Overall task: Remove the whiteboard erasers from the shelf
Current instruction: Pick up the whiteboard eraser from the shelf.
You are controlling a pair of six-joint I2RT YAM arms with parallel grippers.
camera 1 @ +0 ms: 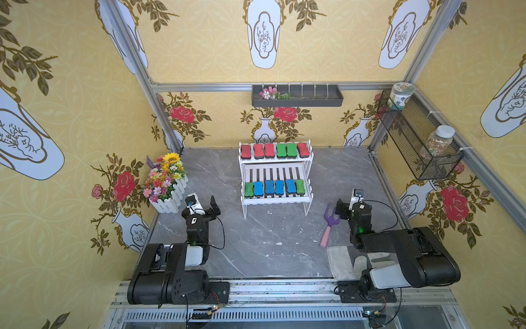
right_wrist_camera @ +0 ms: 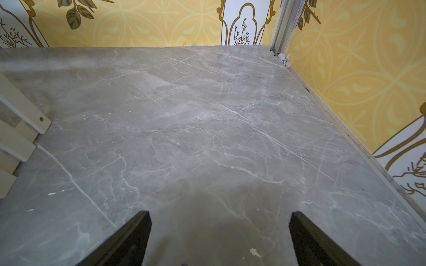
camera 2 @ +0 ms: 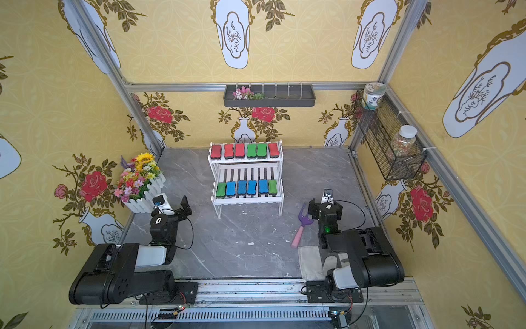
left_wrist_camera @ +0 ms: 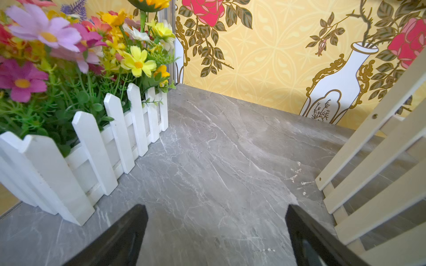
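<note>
Twelve whiteboard erasers [camera 1: 269,150] lie on the shelf [camera 1: 276,200] in both top views, six per tier. Left wrist view: my left gripper [left_wrist_camera: 216,235] gapes wide, empty, beside the shelf. Right wrist view: my right gripper [right_wrist_camera: 220,239] likewise, holding nothing.

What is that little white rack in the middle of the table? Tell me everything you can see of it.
It is a white two-tier slatted shelf, wooden by its look, standing upright on thin white legs on the grey marbled tabletop near the back wall. The lower tier reaches further forward than the upper. Each tier carries a row of six bone-shaped whiteboard erasers: four red and two green on top, four blue and two green along the lower tier's front edge. Nothing else touches it.
</note>
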